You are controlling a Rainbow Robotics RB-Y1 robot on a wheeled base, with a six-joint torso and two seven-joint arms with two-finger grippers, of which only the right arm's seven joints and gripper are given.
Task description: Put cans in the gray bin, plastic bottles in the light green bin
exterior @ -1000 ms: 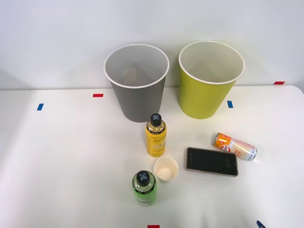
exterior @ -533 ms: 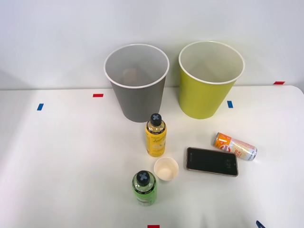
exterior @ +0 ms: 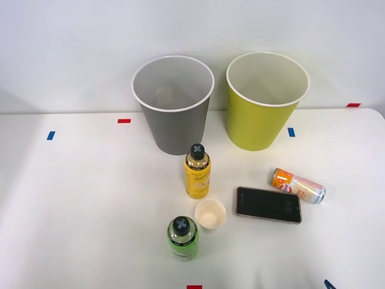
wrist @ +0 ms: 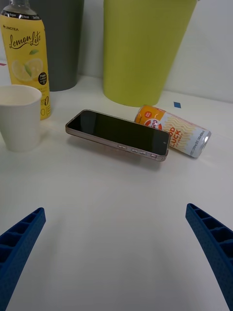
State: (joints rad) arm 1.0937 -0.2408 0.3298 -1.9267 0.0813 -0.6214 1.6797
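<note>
"Lemon Lite" yellow bottle [wrist: 26, 58], "LUCK" can [wrist: 173, 131] on its side, fingers [wrist: 213, 243] wide apart.

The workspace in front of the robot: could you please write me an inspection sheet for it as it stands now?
Surface: white table with small red and blue tape marks.
Job's things: gray bin and light green bin upright side by side at the back; something dim lies in the gray bin. Yellow bottle and green bottle upright, capped. Orange-and-white can lying on its side near the light green bin.
Clutter: paper cup upright between the bottles; phone flat, screen up, beside the can.
Grippers: right gripper open, low over bare table, facing the phone and can.
Cables: nothing seen.
Surroundings: plain pale wall behind the bins.
</note>
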